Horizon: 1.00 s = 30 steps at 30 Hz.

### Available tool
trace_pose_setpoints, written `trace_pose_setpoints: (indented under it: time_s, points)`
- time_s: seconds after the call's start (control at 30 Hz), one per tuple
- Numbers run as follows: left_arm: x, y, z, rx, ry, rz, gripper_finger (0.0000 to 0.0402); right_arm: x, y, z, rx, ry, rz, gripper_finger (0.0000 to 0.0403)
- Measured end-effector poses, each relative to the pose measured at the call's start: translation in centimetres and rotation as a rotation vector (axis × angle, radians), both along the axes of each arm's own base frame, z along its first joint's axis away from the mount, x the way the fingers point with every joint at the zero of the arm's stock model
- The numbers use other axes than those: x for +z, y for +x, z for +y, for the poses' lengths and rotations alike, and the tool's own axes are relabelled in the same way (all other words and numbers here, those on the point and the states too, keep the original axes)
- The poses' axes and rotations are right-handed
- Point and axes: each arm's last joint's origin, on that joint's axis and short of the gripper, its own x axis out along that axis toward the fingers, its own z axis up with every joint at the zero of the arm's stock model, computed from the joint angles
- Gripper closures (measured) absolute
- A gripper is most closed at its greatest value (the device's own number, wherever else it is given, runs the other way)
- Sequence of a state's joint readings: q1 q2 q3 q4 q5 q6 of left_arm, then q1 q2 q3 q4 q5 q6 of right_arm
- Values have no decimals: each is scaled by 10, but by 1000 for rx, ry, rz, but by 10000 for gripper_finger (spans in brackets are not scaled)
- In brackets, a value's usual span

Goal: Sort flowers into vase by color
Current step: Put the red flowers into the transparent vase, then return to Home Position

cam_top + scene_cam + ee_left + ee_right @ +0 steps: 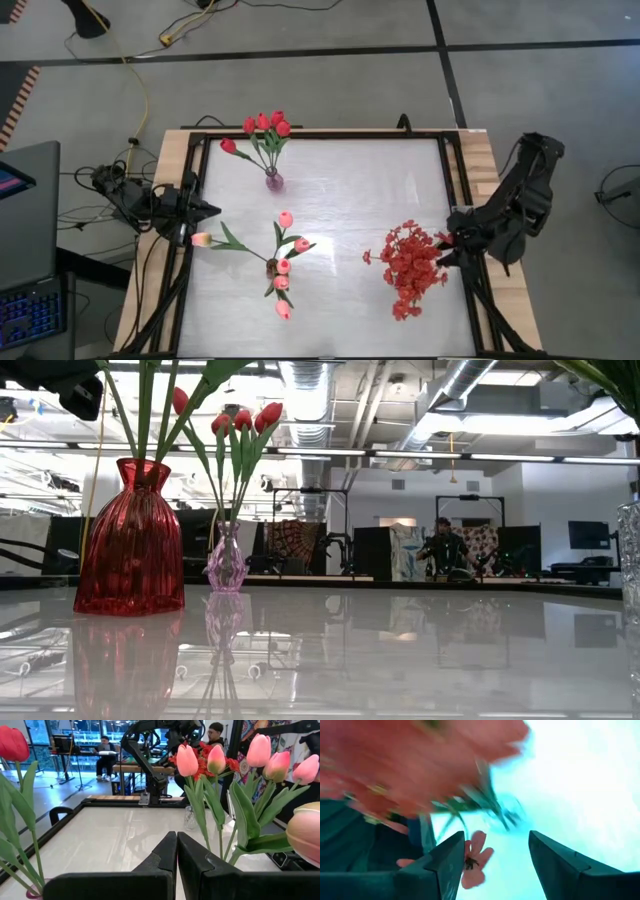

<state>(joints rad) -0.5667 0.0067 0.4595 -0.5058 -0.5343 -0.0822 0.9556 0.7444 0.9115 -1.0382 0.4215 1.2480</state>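
Red tulips (266, 125) stand in a small lilac vase (227, 560) near the table's far edge. Pink tulips (283, 262) fan out of a ribbed red vase (130, 540) at mid-table. One pink head (201, 239) reaches toward my left gripper (207, 211), which hovers shut (176, 851) at the left side, touching nothing. A spray of small red blossoms (411, 264) stands on the right in a clear vase (631, 560). My right gripper (447, 243) is open (495, 865) at the spray's right side, with blossoms (420, 765) close in front of it. My right gripper is open, and a single small red blossom (476, 860) sits right beside the inner side of one finger (447, 865). I cannot tell whether they touch.
A raised black frame (320, 135) borders the glossy white tabletop. A wide stretch of tabletop (360, 190) lies between the vases. Cables and a laptop (25, 250) sit off the left edge. People (443, 545) are in the room beyond the far edge.
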Motion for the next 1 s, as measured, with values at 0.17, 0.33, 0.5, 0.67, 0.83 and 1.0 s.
trace_pose_setpoints:
  time_s: [0.17, 0.33, 0.5, 0.67, 0.83, 1.0]
  points:
    - [0, 0, 0, -1, 0, 0, 401, -6, -3, -6, -36, 17, 128, 164]
    - [0, 0, 0, -3, 0, 0, 401, -7, -1, -11, -81, -1, 142, 171]
    - [0, 0, 0, -3, 0, 0, 402, -9, 2, -17, -142, -23, 161, 173]
    - [0, 0, 0, -3, 0, 0, 401, -10, 8, -27, -252, -45, 159, 173]
    - [0, 0, 0, -2, 0, 0, 401, -9, 16, -40, -441, -78, 104, 173]
    - [0, 0, 0, -2, 0, 0, 401, -8, 23, -55, -548, -140, 78, 173]
